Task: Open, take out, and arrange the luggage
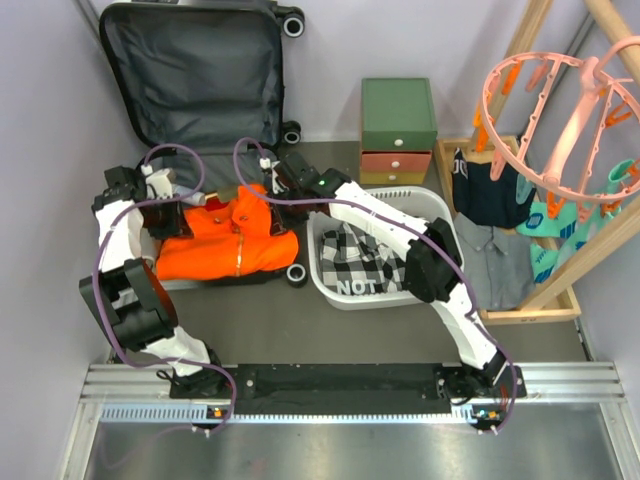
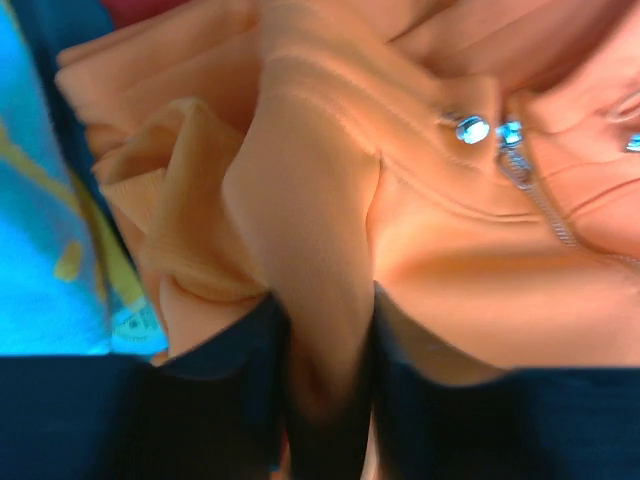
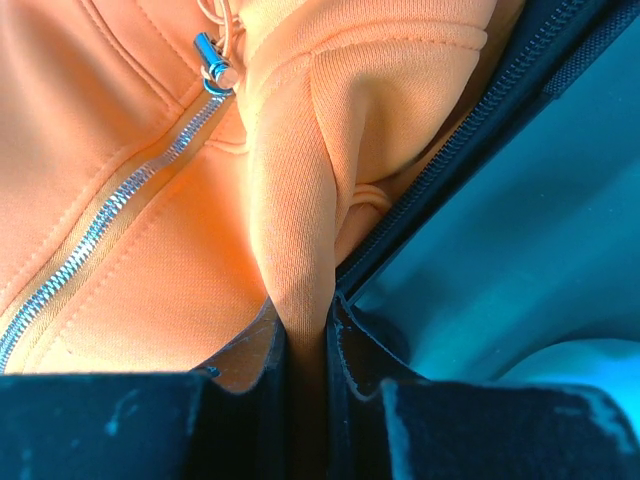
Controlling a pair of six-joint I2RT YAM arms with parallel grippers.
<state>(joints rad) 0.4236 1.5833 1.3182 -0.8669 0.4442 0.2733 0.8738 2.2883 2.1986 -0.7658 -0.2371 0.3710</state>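
Top external view shows the luggage [image 1: 190,70] lying open at the far left, its lid propped upright with the dark grey lining facing the arms and its lower shell flat in front of the lid. An orange jacket [image 1: 230,240] fills that lower shell. The left gripper [image 1: 185,198] sits over the middle of the shell's left side, at the jacket's left edge. The right gripper [image 1: 268,188] sits over the middle of the shell's right side, well in front of the lid's hinge line. In the left wrist view the two dark fingers [image 2: 220,400] are drawn close together, with a thick fold of the orange fabric pinched between them. A bright blue and yellow cloth [image 2: 40,250] lies beside the jacket inside the luggage. In the right wrist view the fingers [image 3: 240,420] are likewise nearly together, squeezing a narrow upright fold of the jacket next to its silver zipper [image 3: 110,220], right against the luggage's zippered rim. To the right of the luggage stands a white laundry basket [image 1: 440,215] holding a black-and-white checked cloth [image 1: 355,255]. A green-and-orange drawer box [image 1: 398,125] stands to the right of the lid.
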